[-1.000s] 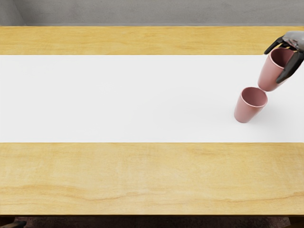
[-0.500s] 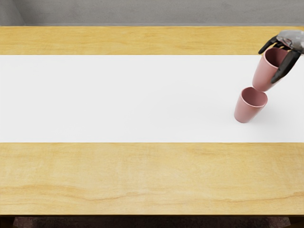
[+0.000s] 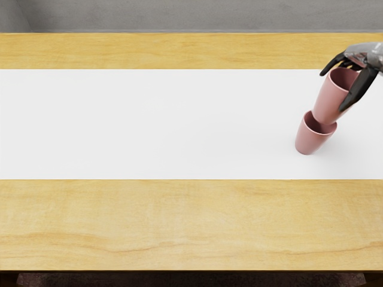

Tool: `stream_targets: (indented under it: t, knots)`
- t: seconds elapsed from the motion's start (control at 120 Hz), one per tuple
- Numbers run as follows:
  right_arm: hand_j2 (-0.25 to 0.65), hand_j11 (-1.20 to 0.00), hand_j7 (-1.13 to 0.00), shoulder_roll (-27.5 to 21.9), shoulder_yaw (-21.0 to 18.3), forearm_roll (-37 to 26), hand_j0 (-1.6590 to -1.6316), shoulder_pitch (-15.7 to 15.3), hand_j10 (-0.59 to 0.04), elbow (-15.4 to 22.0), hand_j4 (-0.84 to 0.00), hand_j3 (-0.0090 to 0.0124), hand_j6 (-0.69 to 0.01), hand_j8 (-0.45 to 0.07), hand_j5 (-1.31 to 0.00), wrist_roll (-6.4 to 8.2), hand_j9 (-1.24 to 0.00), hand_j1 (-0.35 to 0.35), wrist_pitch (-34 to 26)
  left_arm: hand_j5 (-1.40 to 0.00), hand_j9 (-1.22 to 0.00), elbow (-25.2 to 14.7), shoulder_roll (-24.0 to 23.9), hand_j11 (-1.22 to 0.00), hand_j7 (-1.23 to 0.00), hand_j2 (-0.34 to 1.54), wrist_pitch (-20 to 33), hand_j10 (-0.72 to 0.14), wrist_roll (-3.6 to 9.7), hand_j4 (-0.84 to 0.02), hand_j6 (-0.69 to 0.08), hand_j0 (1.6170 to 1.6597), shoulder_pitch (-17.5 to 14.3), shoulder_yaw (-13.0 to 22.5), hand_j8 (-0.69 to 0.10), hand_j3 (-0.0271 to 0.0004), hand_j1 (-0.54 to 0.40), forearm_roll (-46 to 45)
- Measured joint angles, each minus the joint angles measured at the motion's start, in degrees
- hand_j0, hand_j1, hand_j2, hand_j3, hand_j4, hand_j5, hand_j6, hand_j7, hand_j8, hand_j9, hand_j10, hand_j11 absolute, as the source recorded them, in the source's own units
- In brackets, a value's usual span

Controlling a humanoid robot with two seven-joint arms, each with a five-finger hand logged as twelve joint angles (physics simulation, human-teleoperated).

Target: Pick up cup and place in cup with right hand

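Grips the raised pink cup point(image 3: 330, 103) in the right hand point(image 3: 365, 54), just beyond and above the standing pink cup point(image 3: 309, 142), over a wooden table point(image 3: 149, 221) in a grey-walled room. Reaches in from the right, beyond the standing pink cup, with black thumb along the near side of the raised pink cup and other black fingers bent around by its far rim, pinching it between them. Overlaps the mouth of the standing pink cup with the base of the raised pink cup; impossible to tell from this angle whether inside that mouth or slightly above it.

Rests the standing pink cup upright on a smooth white strip point(image 3: 149, 125), with a faint, soft shadow to its right. Takes in a long sweep of the same white strip to the left of the standing pink cup. Shows yellowish, grained wood both beyond and in front of the standing pink cup, broader in front, with wavy darker lines toward the table's straight near edge. Farthest beyond the standing pink cup, rises to a plain grey wall point(image 3: 179, 17); nearest in front, past the table's edge, drops to a dark, mottled strip of floor point(image 3: 179, 280).
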Motion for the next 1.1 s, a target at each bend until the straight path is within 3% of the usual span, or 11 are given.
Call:
stream_targets:
  t: [0.583, 0.783, 1.1]
  knots:
    - [-0.149, -0.53, -0.52, -0.8, -0.8, 0.6, -1.6533, 0.2, -0.397, 0.0, -0.396, -0.0002, -0.350, -0.341, -0.53, -0.01, -0.53, -0.003, 1.5, 0.00, 0.00, 0.0, 0.0, 0.00, 0.00, 0.00, 0.0, 0.000, 0.00, 0.000, -0.001, 1.6581, 0.9, 0.1, -0.001, 0.0000, 0.349, 0.0]
    - [-0.121, -0.55, -0.54, -1.0, -1.1, 0.6, -1.6536, 0.2, -0.398, 0.0, -0.395, 0.0000, -0.307, -0.304, -0.55, -0.03, -0.55, 0.033, 1.3, 0.00, 0.00, 0.0, 0.0, 0.00, 0.00, 0.00, 0.0, 0.000, 0.00, 0.000, -0.001, 1.6581, 0.7, 0.2, -0.001, 0.0000, 0.349, 0.0]
    - [-0.101, -0.56, -0.54, -0.8, -1.1, 0.4, -1.6535, -0.1, -0.394, -0.5, -0.390, 0.0000, -0.296, -0.291, -0.57, -0.03, -0.56, 0.049, 0.6, 0.00, 0.00, 0.0, 0.0, 0.00, 0.00, 0.00, 0.0, 0.000, 0.00, 0.000, -0.001, 1.6581, 0.6, 0.2, -0.001, 0.0000, 0.349, 0.0]
